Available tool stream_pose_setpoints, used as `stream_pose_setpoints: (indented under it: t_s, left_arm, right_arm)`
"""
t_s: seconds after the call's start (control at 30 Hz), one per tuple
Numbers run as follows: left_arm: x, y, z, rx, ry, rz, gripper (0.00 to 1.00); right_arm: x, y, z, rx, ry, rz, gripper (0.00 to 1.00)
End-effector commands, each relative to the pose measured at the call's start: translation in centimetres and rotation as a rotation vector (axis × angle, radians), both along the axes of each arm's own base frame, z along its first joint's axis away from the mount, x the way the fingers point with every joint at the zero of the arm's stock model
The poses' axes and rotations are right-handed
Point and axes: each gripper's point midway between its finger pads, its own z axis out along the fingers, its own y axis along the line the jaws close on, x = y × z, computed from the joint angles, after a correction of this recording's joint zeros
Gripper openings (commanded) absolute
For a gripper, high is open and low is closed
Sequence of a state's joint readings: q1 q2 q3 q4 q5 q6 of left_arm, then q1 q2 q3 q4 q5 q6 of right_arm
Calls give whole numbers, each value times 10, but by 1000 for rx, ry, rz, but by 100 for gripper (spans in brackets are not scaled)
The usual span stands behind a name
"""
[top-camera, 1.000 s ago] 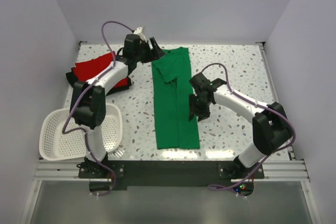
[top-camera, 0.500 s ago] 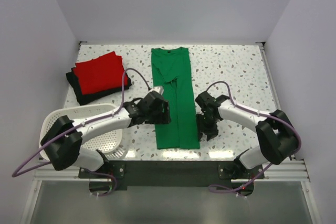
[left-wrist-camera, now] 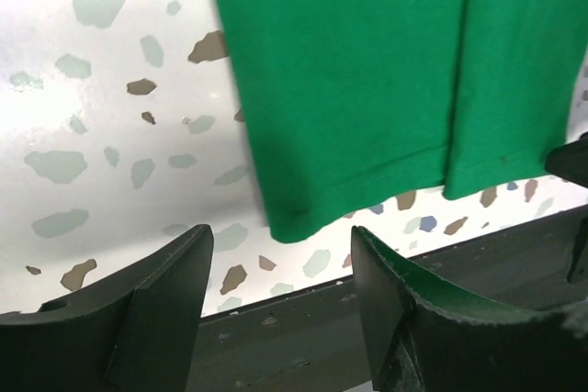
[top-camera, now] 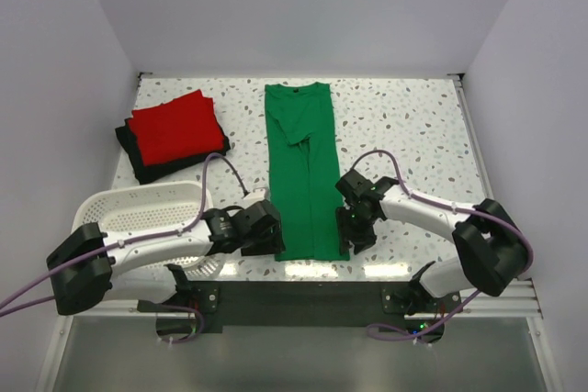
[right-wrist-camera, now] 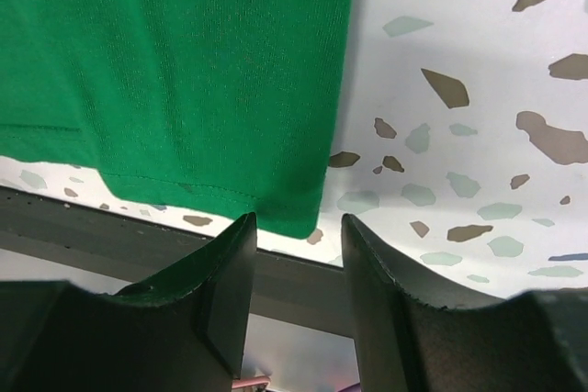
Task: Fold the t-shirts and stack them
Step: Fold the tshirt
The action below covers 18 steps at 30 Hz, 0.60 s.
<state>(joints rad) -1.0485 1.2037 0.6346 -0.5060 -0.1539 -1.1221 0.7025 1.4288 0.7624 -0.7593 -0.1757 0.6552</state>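
Observation:
The green t-shirt (top-camera: 301,167) lies flat as a long folded strip down the middle of the table, hem toward the near edge. It also shows in the left wrist view (left-wrist-camera: 367,71) and in the right wrist view (right-wrist-camera: 175,71). The red t-shirt (top-camera: 175,126) lies folded on the black t-shirt (top-camera: 138,164) at the far left. My left gripper (top-camera: 273,240) is open and empty just off the strip's near left corner (left-wrist-camera: 294,222). My right gripper (top-camera: 350,234) is open and empty at the near right corner (right-wrist-camera: 299,218).
A white slotted basket (top-camera: 138,213) stands at the near left, partly under my left arm. The table's dark near edge rail (top-camera: 303,286) runs just below the shirt's hem. Speckled tabletop (top-camera: 413,126) lies to the right of the strip.
My left arm swung from the far end, near the shirt's collar, back to the near left corner of the green strip. My right gripper moved down along the right edge to the near corner.

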Motion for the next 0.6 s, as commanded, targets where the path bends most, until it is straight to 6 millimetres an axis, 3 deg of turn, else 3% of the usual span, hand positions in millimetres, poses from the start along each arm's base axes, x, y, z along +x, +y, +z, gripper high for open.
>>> stream_pose_setpoints:
  t_s: [0.0, 0.57]
  left_arm:
    - [-1, -1, -5, -22, 8, 45, 66]
    - [-8, -6, -26, -18, 66, 46, 44]
  right_arm:
    - [5, 6, -1, 12, -17, -9, 45]
    - [-7, -1, -9, -5, 28, -3, 33]
